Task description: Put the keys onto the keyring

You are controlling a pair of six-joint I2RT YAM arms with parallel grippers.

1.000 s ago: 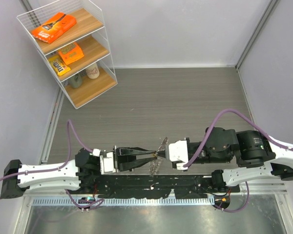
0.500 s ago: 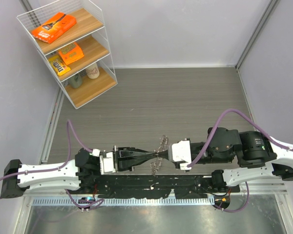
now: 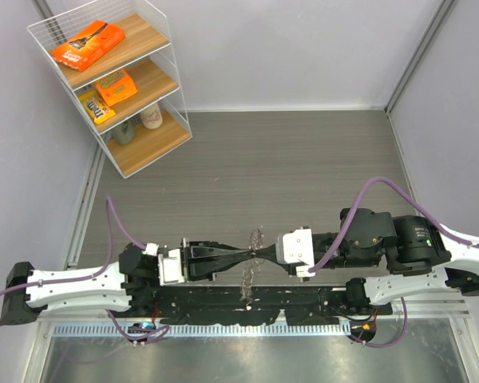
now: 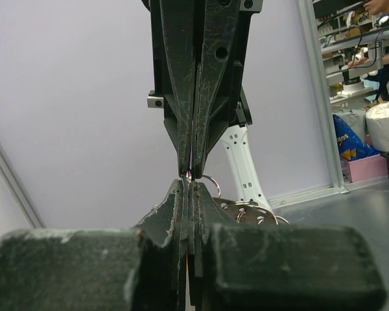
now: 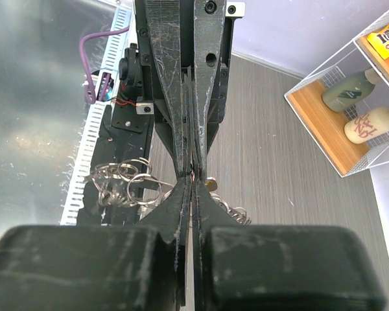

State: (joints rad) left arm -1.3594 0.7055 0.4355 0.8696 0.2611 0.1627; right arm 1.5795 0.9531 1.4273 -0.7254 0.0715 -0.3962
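The keyring [image 3: 251,257], a floppy loop of small silvery rings, hangs off the table where my two grippers meet tip to tip. My left gripper [image 3: 248,254] reaches in from the left and is shut on it. My right gripper [image 3: 260,253] comes in from the right, also shut on it. In the right wrist view my right gripper [image 5: 193,183] is pinched closed, with keyring loops [image 5: 120,184] drooping on both sides. A small brass-yellow piece [image 5: 210,184] sits by the tips; I cannot tell whether it is one of the keys. In the left wrist view my left gripper [image 4: 189,186] is closed, with the keyring [image 4: 262,214] behind it.
A white wire shelf [image 3: 164,48] with snack packs and bottles stands at the back left, also seen in the right wrist view as the shelf [image 5: 324,139]. The black base rail [image 3: 247,302] runs just below the grippers. Grey walls enclose the wood-grain table [image 3: 255,167].
My left gripper has closed onto the keyring that the right gripper was holding. Both grippers and the keyring have stayed in nearly the same place.
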